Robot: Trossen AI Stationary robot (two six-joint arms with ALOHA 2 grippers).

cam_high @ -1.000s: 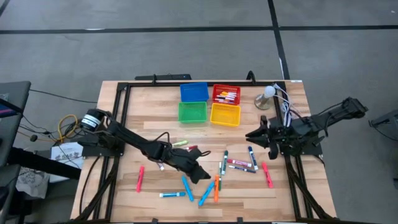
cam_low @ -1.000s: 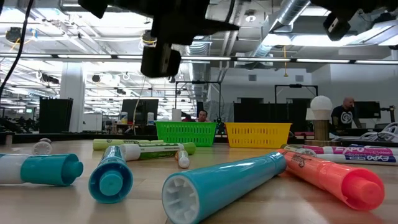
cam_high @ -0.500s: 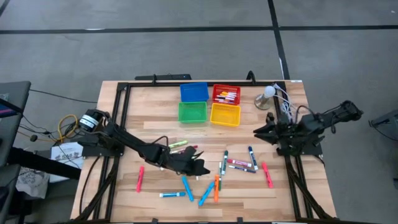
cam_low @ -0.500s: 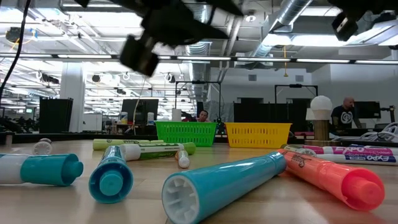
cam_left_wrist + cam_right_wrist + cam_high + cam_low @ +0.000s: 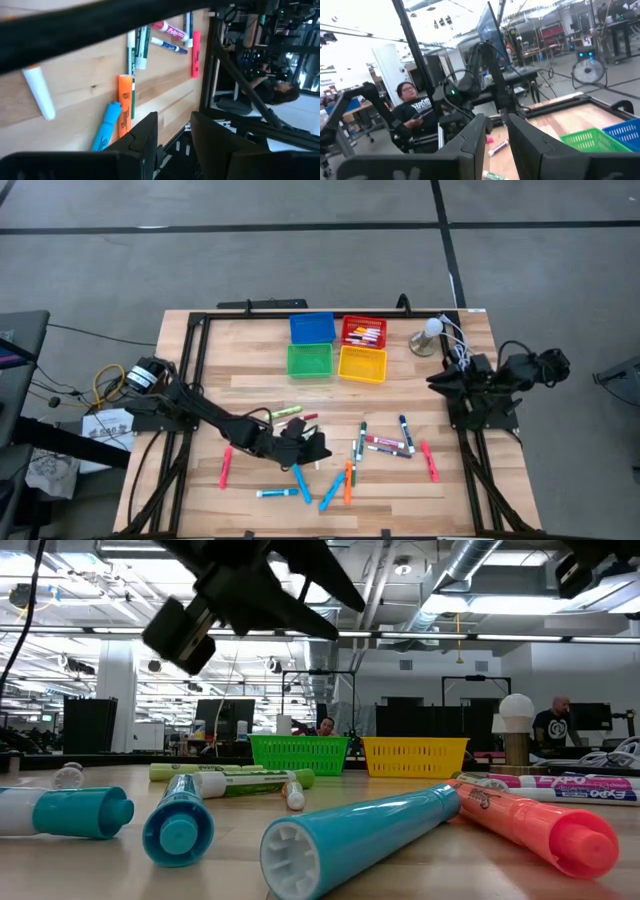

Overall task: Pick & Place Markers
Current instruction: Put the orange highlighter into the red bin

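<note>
Loose markers lie flat on the wooden table (image 5: 200, 380): pink (image 5: 225, 467), yellow-green (image 5: 287, 411), blue (image 5: 300, 478), orange (image 5: 348, 480), green (image 5: 360, 442) and several more toward the right. My left gripper (image 5: 318, 450) hangs above the table's near middle, clear of every marker. It is open with nothing between its fingers (image 5: 175, 117). The orange marker (image 5: 125, 102) and a blue one (image 5: 105, 132) lie just ahead of it. My right gripper (image 5: 432, 383) is drawn back at the table's right edge, high up. It has a narrow gap and holds nothing (image 5: 496, 122).
Blue (image 5: 312, 328), red (image 5: 364, 332), green (image 5: 309, 360) and yellow (image 5: 362, 364) bins stand at the far middle; the red one holds markers. A white-headed lamp-like stand (image 5: 430, 335) is at the far right. Black frame rails run along the table's left and right sides.
My left gripper has rolled about its own pointing line and shifted slightly toward the table's left, staying above the markers. My right gripper has drawn back toward the table's right edge. No marker has moved.
</note>
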